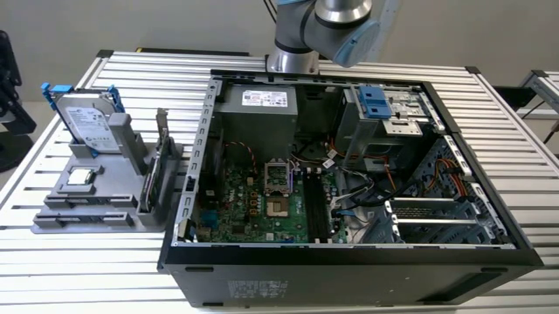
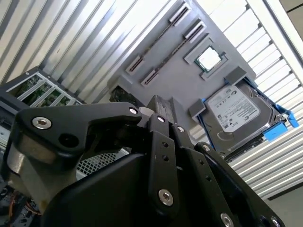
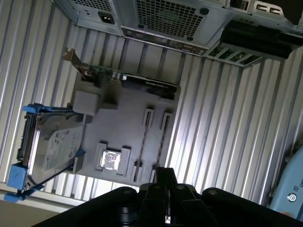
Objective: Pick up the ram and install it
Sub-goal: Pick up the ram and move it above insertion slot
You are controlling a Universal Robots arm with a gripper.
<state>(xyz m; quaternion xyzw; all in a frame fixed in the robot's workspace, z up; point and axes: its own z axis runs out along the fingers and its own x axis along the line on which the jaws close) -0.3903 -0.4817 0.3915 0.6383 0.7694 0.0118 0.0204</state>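
The ram shows as a thin dark edge (image 3: pixel 143 142) standing between slotted brackets on the grey holder (image 3: pixel 123 127), seen again in the second wrist view (image 2: pixel 158 39) and at the holder's front (image 1: pixel 88 213) on the exterior view's left. My gripper (image 2: pixel 161 106) hangs high above the table, off to the holder's side, with its black fingers pressed together and nothing between them. Its tips also appear in the first wrist view (image 3: pixel 165 176). The open computer case (image 1: pixel 349 163) lies on the table with its green motherboard (image 1: pixel 253 203) and long black memory slots (image 1: pixel 315 206) exposed.
The holder also carries a hard drive in a blue frame (image 1: pixel 88 121), a square silver CPU chip (image 1: pixel 80 175) and a card with a metal bracket (image 1: pixel 156 173). The arm (image 1: pixel 323 26) rises behind the case. The ribbed metal table (image 1: pixel 88 268) runs around everything.
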